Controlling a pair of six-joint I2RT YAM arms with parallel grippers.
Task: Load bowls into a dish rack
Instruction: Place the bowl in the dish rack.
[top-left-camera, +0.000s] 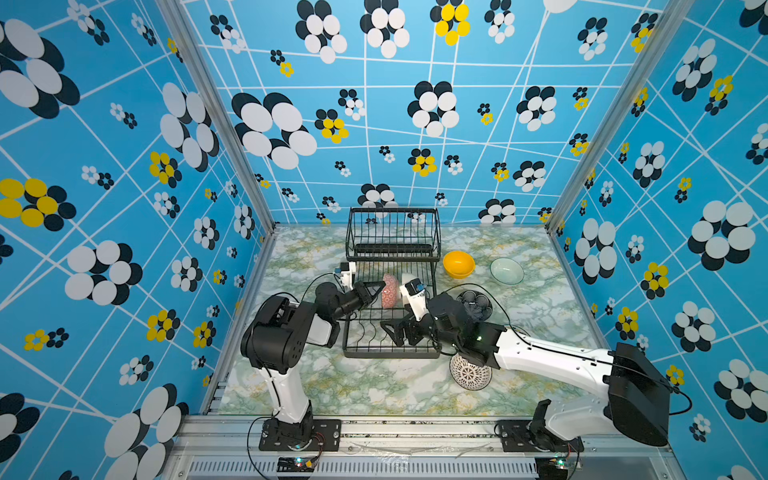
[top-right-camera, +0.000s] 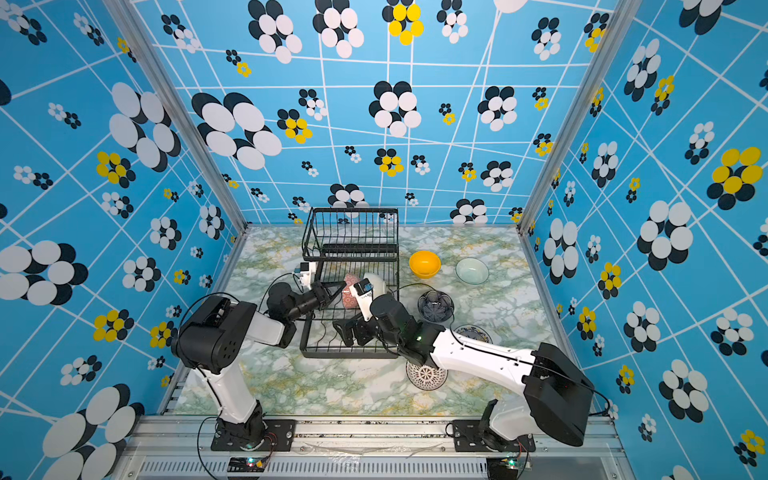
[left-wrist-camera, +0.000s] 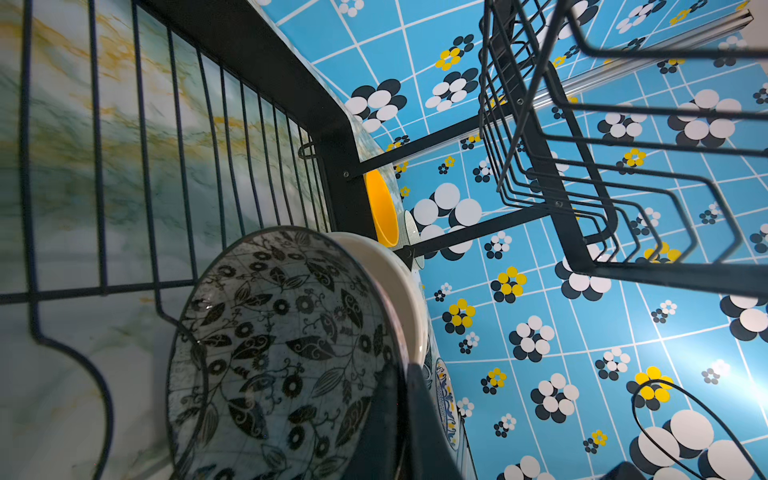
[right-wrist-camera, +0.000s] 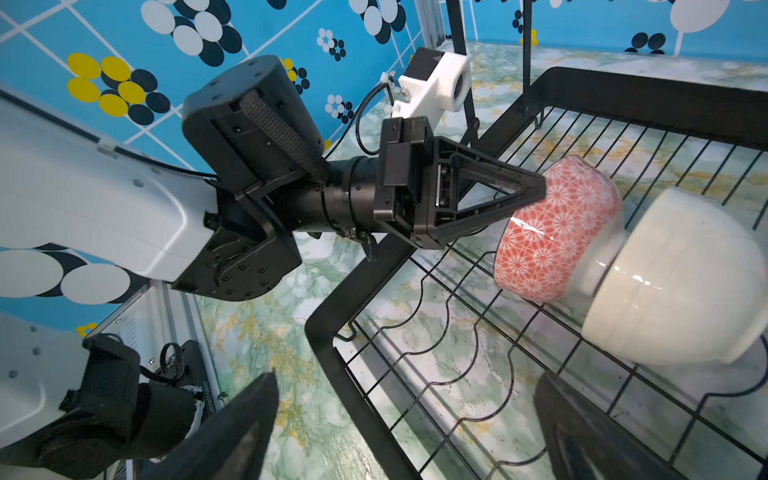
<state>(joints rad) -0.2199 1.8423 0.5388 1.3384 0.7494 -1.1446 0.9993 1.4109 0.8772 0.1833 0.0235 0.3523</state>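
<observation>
Left hand (right-wrist-camera: 536, 189) clamped on the rim of the pink-red patterned round bowl (right-wrist-camera: 552, 232). Bowl stands on edge in the lower tray of the black wire dish rack (top-left-camera: 392, 354), its foot against a cream-white round bowl (right-wrist-camera: 673, 282) on its right. Right hand (top-left-camera: 397, 332) spread wide and empty, over the tray's near part, nearer than both bowls.

Two bowls (right-wrist-camera: 557, 232) sit in the dish rack (top-left-camera: 390, 354); five others (top-left-camera: 458, 264) lie right of it.
</observation>
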